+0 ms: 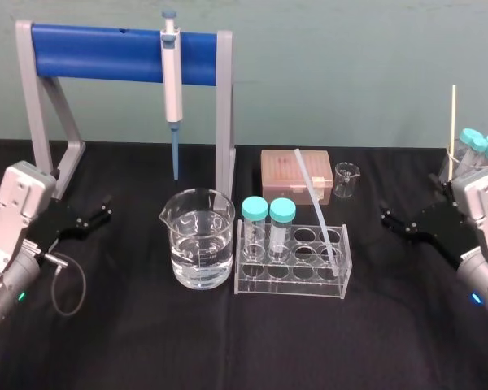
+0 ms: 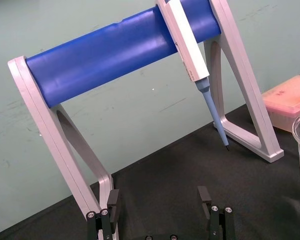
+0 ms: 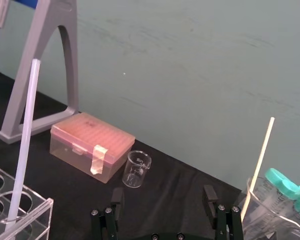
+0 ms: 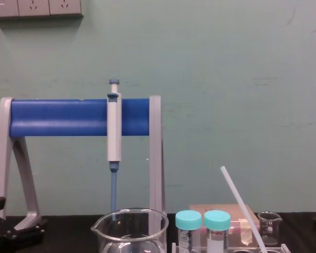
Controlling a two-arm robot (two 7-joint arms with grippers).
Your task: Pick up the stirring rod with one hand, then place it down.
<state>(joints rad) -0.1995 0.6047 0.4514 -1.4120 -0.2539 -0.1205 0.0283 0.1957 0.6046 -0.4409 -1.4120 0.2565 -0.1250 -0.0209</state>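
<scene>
1. Left gripper (image 1: pixel 106 210): I hold it low over the black table (image 1: pixel 130 341) at the left side, beside the near foot of the grey and blue stand (image 1: pixel 98 53). The left wrist view shows its fingers (image 2: pixel 113 201) spread apart with nothing between them.

2. Right gripper (image 1: pixel 388 218): I hold it low at the right side, pointing inward toward the tube rack (image 1: pixel 293 282) and well apart from it. Its fingers (image 3: pixel 209 196) are spread apart and hold nothing.

3. Stirring rod (image 1: pixel 315 207): it stands in the clear tube rack at the centre of the table. Its lower end is in a hole at the rack's right end; I cannot tell which row. The rod is tilted, with its upper end leaning far and left, and in the head view it crosses the pink tip box (image 1: pixel 281 175). Neither gripper touches it.

4. Surrounding items:
- Two teal-capped tubes (image 1: pixel 268 221) stand upright in the rack's left end.
- A large beaker (image 1: pixel 199 240) holding clear liquid stands just left of the rack.
- A small beaker (image 1: pixel 346 180) stands just right of the tip box.
- A pipette (image 1: pixel 172 81) hangs from the stand's blue bar, tip down.
- A thin pale stick (image 1: pixel 453 118) rises at the far right, beside my right arm.
</scene>
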